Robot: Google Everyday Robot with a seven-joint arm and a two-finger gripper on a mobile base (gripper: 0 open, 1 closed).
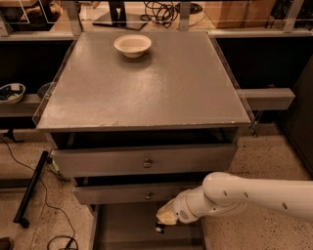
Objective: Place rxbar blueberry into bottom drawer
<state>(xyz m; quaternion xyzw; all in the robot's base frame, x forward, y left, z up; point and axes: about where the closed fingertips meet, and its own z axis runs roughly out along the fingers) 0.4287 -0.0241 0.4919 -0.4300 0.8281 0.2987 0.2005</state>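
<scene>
Gripper low over the open grey bottom drawer; open or closed, cannot tell. Just beneath: small dark shape, seemingly rxbar blueberry, print unreadable. Far above, cream bowl on counter.

Cream bowl at far edge of grey cabinet top; cables behind; black bar on floor.

The arm was a smooth white shell of fat, rounded segments, with a few small dark dots along its upper casing and a round cap at the joint near its end. Toward the tip the white turned a creamy yellow. The gripper was that tip, with a small dark piece under it, low over the bottom drawer.
</scene>
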